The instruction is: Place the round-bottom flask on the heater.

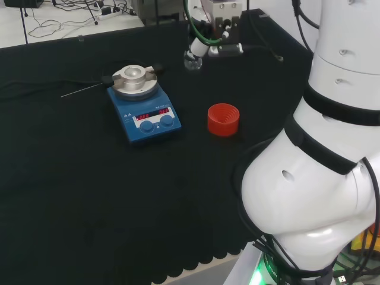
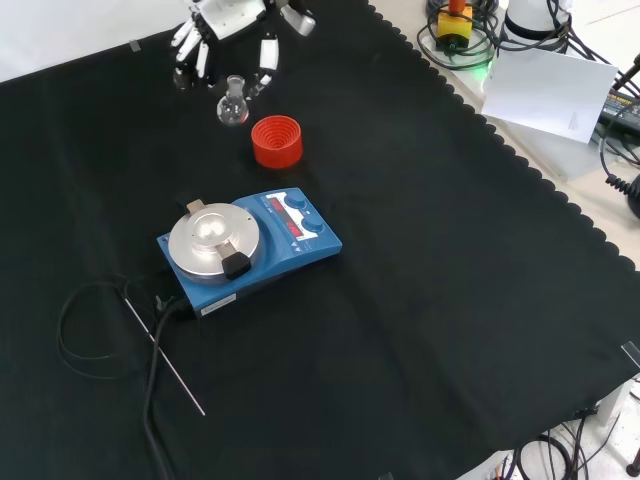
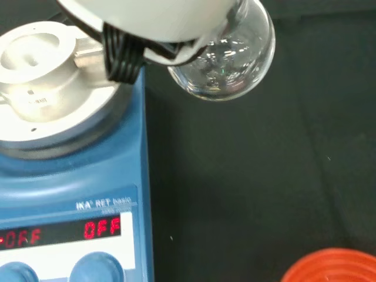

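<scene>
Your fingers (image 2: 267, 55) are curled around the neck of the round-bottom flask (image 2: 233, 103), which hangs bulb-down in the air, clear of the cloth. In the front view it sits just above and to the left of the red ribbed stand (image 2: 277, 140); in the head view the flask (image 1: 192, 60) is up and to the right of the heater (image 1: 142, 107), well apart from it. The wrist view shows the bulb (image 3: 226, 56) empty and off to the side of the heater's metal block (image 3: 41, 88).

To do this step well, carry the flask across until the bulb hangs right over the round hollow in the metal block (image 2: 213, 235), then come straight down. Keep the neck upright so the bulb seats in the hollow rather than riding on its rim, and let go only once the glass rests there.

The path looks open. The bare black counter (image 2: 430, 300) lies wide around the heater. The stand is near your line, so I would keep the bulb above its rim as you pass. Mind the black clip (image 2: 236, 264) at the block's near edge in the front view, the thin metal rod (image 2: 163, 347) and the black cable (image 2: 85, 330) beyond the heater. The scalloped counter edge is far off and should not matter.
</scene>
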You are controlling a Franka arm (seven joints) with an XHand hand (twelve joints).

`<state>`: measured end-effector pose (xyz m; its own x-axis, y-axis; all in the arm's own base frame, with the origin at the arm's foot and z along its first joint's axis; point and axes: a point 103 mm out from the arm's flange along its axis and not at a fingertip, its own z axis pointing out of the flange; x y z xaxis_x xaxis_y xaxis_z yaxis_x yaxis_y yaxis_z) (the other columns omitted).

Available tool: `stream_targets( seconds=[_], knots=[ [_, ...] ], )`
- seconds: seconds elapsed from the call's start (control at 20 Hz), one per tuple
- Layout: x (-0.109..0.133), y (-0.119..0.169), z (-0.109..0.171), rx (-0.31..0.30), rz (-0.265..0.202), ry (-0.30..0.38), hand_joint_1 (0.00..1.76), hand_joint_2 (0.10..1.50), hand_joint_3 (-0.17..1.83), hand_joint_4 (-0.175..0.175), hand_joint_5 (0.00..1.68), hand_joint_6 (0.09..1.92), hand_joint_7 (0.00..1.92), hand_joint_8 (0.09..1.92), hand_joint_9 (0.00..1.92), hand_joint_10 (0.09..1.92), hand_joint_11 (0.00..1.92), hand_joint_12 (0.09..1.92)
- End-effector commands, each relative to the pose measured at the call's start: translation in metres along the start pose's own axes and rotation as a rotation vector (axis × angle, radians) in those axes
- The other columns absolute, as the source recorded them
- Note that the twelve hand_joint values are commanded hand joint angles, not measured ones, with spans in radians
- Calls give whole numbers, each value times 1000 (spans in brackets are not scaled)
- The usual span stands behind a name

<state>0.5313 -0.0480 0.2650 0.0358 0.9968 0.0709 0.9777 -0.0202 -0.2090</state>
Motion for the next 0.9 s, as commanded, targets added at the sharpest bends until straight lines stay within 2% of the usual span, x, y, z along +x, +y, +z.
stream_targets(
  seconds=[0.05, 0.55, 0.9],
  knots=[
    [47, 40, -5, 38, -79, -21, 1116, 607, 948, 20, 1098, 1128, 391, 719, 598, 634, 333, 1362],
    [103, 82, -1, 77, -181, -56, 1115, 607, 948, 24, 1099, 1127, 391, 719, 599, 634, 336, 1362],
    [129, 99, 10, 103, -227, -70, 1115, 606, 948, 26, 1099, 1126, 392, 719, 600, 635, 338, 1363]
  ],
)
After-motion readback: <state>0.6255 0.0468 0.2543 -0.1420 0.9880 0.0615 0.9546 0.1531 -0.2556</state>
